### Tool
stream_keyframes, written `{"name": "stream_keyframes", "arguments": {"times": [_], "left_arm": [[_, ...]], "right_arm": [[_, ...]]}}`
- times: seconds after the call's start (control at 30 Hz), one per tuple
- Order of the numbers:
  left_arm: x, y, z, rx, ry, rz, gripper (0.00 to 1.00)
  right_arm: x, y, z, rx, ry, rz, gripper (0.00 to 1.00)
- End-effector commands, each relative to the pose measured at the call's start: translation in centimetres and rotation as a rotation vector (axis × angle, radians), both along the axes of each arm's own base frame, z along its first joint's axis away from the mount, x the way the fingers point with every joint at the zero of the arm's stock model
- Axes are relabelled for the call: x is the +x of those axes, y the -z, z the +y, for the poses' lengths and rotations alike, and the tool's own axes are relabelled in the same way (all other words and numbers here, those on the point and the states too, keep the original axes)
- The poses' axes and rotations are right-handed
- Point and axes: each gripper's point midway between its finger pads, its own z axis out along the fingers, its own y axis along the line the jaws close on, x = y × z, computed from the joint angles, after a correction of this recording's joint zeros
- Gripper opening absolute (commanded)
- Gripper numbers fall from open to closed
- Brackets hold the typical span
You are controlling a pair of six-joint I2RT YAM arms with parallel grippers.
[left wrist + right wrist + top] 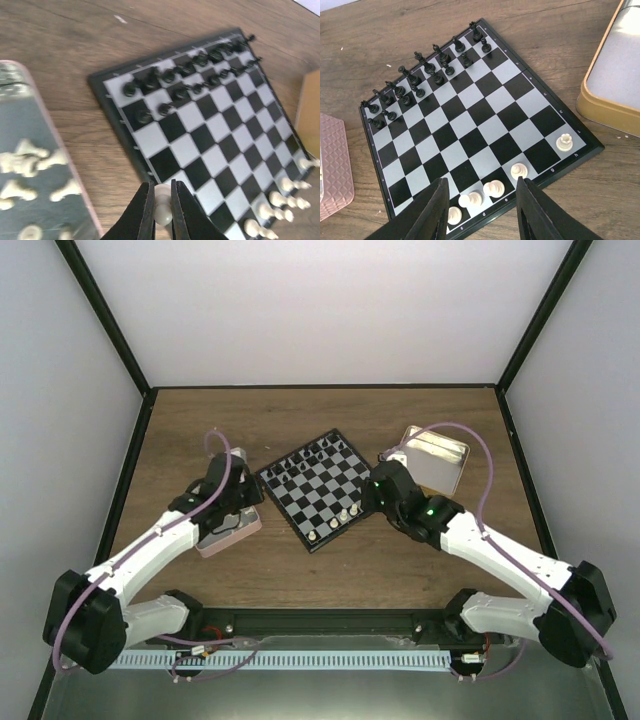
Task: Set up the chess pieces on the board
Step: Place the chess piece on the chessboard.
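Note:
The board lies turned like a diamond at the table's middle. Several cream-white chess pieces stand along its near right edge, with a rook at the corner. My left gripper is shut on one white piece and holds it over the board's near left edge. More white pieces lie loose in the pink tin. My right gripper is open and empty, its jaws well above the board; it sits at the board's right corner.
Black pieces fill the board's two far rows. A gold tin stands right of the board, close to my right arm. The pink tin lies just left of the board. Black-framed walls enclose the table.

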Motion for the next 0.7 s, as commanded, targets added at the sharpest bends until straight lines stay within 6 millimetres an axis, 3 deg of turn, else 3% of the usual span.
{"name": "stream_keyframes", "arguments": {"times": [0.0, 0.3, 0.5, 0.67], "left_arm": [[-0.2, -1.9, -3.8, 0.016, 0.128, -0.075, 0.09], [-3.4, -1.5, -9.7, 0.086, 0.368, -0.127, 0.10], [-5.0, 1.8, -12.2, 0.113, 0.478, -0.057, 0.11], [-5.4, 4.6, -13.3, 0.164, 0.541, 0.002, 0.11]], "right_arm": [[0.4, -1.0, -0.7, 0.048, 0.042, -0.042, 0.39], [0.0, -0.4, -0.7, 0.066, 0.049, -0.011, 0.39], [0.0, -0.3, -0.5, 0.081, 0.048, -0.003, 0.39], [0.0, 0.0, -0.5, 0.075, 0.050, 0.005, 0.39]]}}
